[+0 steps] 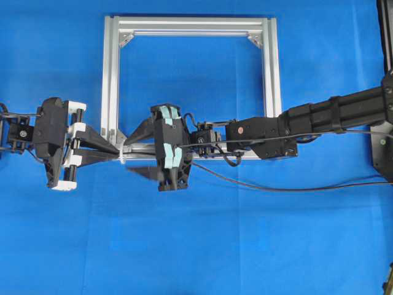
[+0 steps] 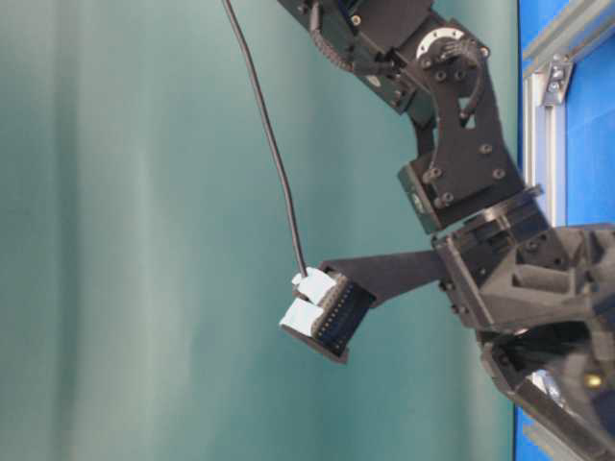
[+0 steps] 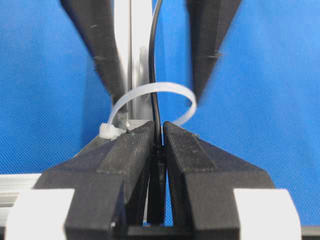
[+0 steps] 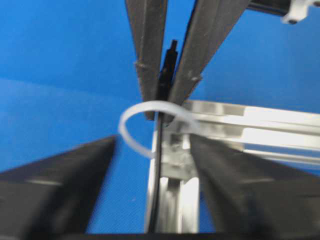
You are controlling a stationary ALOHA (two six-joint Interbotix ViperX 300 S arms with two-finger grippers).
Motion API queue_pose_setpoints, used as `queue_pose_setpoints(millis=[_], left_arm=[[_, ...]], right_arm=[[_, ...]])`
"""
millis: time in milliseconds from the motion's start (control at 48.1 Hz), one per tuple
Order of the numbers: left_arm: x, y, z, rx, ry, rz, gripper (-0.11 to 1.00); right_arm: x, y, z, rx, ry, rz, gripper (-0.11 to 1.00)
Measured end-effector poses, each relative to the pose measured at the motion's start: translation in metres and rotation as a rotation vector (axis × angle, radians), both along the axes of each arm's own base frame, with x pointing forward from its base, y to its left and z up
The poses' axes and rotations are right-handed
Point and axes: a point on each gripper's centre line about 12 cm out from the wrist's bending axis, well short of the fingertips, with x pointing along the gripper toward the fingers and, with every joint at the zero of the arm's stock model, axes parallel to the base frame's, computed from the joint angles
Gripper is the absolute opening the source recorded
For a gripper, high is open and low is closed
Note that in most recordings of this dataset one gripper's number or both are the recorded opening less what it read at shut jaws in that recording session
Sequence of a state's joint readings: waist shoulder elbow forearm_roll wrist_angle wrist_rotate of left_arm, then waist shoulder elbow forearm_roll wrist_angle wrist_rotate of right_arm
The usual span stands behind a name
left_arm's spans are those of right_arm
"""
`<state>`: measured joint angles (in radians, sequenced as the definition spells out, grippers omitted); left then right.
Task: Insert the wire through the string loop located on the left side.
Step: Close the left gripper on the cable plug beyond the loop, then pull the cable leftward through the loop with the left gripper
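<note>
Wire [image 3: 154,75] runs through the loop [image 3: 165,90], its plug hidden inside the clenched left gripper [image 3: 158,131]; right gripper [image 4: 156,165] released, blurred.

Left gripper [image 1: 116,150] clamped tight on the wire [image 3: 154,75], fingertips right at the string loop [image 3: 155,92], arm coming in level from the loop's left. Right gripper [image 1: 138,150] spread wide, jaws either side of the loop, gripping nothing; right arm stretched in from the loop's right.
</note>
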<state>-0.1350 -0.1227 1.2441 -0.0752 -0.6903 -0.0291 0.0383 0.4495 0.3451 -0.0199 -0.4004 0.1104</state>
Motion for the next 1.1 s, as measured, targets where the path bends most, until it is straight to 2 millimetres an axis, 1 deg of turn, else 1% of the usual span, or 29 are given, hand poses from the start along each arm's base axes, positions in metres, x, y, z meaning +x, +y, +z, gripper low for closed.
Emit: queue_pose_setpoints(millis=[42,62,145,229,457,665,769,956,1101], left_arm=[[0.0,0.0,0.0,0.0,0.0,0.0,0.06],[0.0,0.0,0.0,0.0,0.0,0.0,0.06],[0.0,0.0,0.0,-0.001,0.0,0.001,0.06],[0.0,0.0,0.0,0.0,0.0,0.0,0.06],[-0.003,0.0,0.002,-0.001,-0.003,0.0,0.06],[-0.024,0.003,0.006,-0.004,0.037,-0.003,0.06],[-0.036,0.003,0.009,-0.007,0.076,-0.005,0.06],[-0.055,0.004,0.024,-0.014,0.114,-0.017,0.06],[-0.076,0.006,0.032,-0.03,0.134,-0.018,0.06]], right_arm=[[0.0,0.001,-0.001,0.001,0.006,0.002,0.93],[0.0,0.001,-0.001,0.001,0.008,0.002,0.94],[0.0,0.001,-0.001,0.001,0.009,0.0,0.91],[-0.001,0.001,-0.001,0.0,0.011,0.002,0.93],[-0.002,0.001,-0.003,0.0,0.017,0.0,0.93],[-0.009,-0.004,-0.01,0.001,0.041,-0.008,0.93],[-0.011,-0.004,-0.009,0.001,0.041,-0.008,0.93],[-0.013,-0.003,-0.002,0.001,0.028,-0.007,0.93],[-0.015,-0.003,-0.003,0.001,0.032,-0.007,0.93]])
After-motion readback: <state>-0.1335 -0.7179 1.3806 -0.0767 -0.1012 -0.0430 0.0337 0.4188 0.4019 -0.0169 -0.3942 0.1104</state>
